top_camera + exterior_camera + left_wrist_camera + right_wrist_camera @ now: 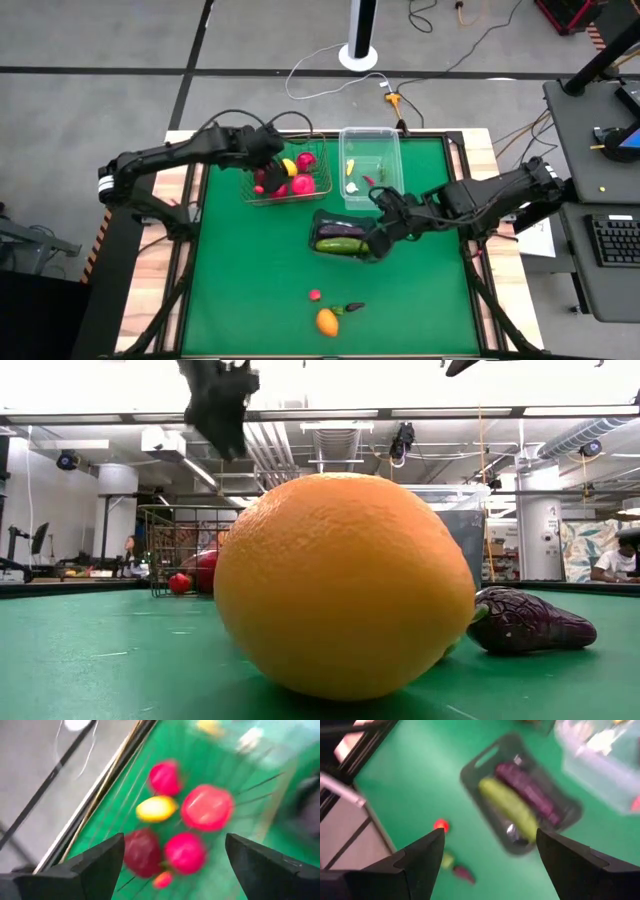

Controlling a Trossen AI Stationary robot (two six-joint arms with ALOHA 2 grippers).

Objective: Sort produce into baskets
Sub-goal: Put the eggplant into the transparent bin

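With both tools spread wide and empty, the left tool (pixel 268 152) over the wire basket (pixel 312 145) and the right tool (pixel 383 232) over the dark tray (pixel 322 220), the risk is nudging the cucumber (pixel 340 245), lying lengthwise across the counter (pixel 250 290) inside that tray beside the eggplant (pixel 336 233).
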